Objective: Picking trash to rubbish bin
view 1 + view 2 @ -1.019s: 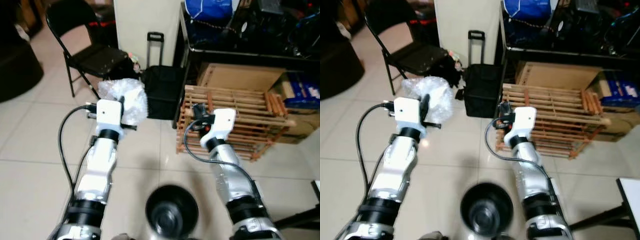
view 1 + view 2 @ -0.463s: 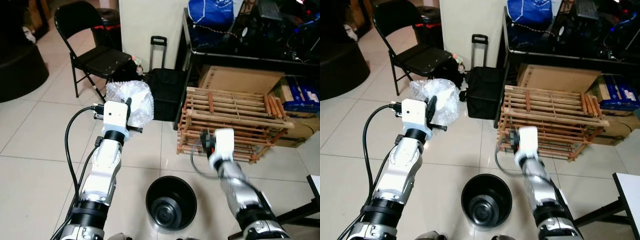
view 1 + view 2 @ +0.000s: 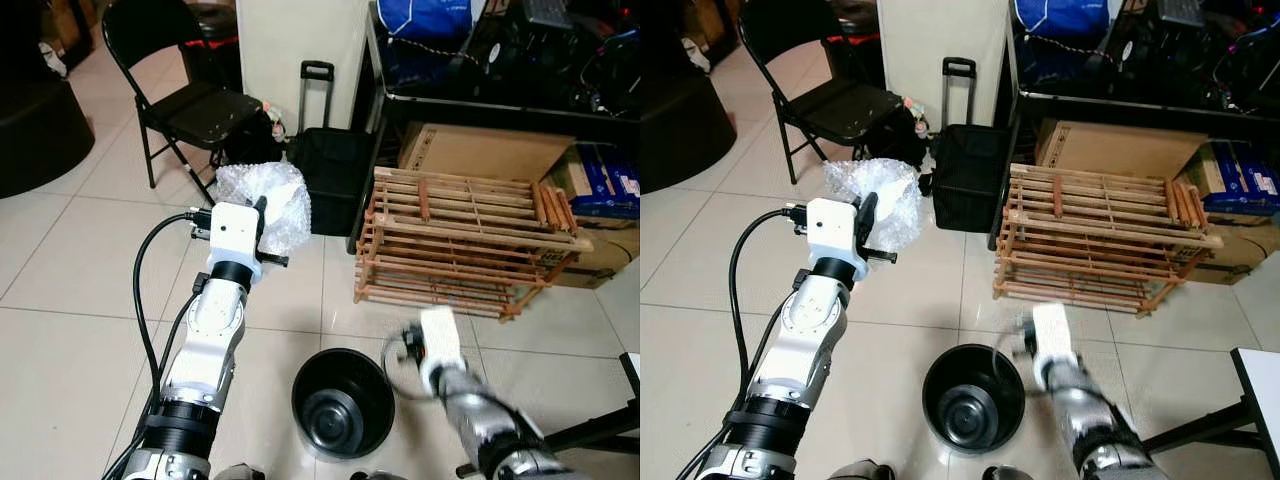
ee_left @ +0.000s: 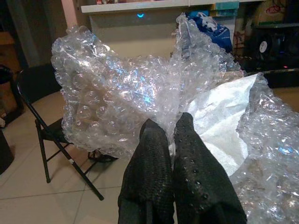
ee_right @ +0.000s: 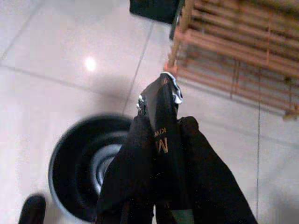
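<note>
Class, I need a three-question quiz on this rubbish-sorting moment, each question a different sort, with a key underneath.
1. True or false: the left gripper is shut on the crumpled clear bubble wrap.
2. What does the right gripper hold? A) a dark flat wrapper with orange-gold lettering B) a glass bottle C) a spoon
3. Fill in: the round black rubbish bin stands on the tiled floor between the robot's two ____.

Key: 1 true; 2 A; 3 arms.
</note>
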Motion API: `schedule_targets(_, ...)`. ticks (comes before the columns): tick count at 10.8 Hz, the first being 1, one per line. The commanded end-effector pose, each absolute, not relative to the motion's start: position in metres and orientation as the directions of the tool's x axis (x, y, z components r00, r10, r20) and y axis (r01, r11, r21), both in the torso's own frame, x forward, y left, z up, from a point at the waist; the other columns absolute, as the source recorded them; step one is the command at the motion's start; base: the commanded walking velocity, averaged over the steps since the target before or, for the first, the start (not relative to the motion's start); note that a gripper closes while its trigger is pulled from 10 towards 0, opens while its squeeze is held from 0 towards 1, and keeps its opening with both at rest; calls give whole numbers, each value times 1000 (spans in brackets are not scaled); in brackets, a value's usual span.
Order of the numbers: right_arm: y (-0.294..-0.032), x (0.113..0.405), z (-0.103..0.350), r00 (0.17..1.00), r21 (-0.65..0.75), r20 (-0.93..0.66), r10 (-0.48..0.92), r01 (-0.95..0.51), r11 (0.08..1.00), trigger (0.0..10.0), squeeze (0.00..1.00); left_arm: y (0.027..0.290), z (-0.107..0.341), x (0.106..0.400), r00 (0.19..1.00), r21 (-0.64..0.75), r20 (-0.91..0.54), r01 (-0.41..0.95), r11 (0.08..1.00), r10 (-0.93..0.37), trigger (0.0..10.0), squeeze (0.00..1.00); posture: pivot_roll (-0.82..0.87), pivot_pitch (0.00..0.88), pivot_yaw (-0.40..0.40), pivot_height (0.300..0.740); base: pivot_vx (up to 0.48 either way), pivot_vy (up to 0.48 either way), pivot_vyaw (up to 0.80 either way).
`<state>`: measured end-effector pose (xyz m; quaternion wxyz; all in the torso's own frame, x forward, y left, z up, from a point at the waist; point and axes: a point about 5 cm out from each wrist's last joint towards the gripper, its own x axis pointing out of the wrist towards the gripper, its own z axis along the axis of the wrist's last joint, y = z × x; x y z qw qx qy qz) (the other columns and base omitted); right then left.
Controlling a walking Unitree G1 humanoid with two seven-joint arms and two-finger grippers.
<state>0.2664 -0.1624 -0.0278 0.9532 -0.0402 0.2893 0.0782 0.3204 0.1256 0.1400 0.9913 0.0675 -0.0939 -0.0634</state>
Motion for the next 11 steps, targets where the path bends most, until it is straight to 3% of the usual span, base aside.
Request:
schedule_targets(1, -167, 262, -32, 806, -44, -581, 113, -169, 985, 10000, 0, 123, 140, 320, 974, 147, 172, 122, 982, -147, 10000, 0, 51, 84, -72, 740, 0, 0, 0)
schedule_targets(6, -160, 253, -39, 785, -23, -604, 139, -191, 981, 10000, 35, 122, 140, 319, 975, 144, 169, 122, 982, -146, 10000, 0, 47, 91, -76, 740, 0, 0, 0)
schedule_targets(7, -160, 254, -39, 787, -21, -600, 142, -193, 981, 10000, 1000, 122, 139, 319, 975, 145, 169, 121, 982, -145, 10000, 0, 47, 91, -76, 740, 0, 0, 0)
schedule_targets(11, -158, 257, -36, 795, -14, -587, 150, -196, 981, 10000, 1000, 121, 140, 320, 975, 145, 169, 122, 982, -147, 10000, 0, 47, 92, -75, 740, 0, 0, 0)
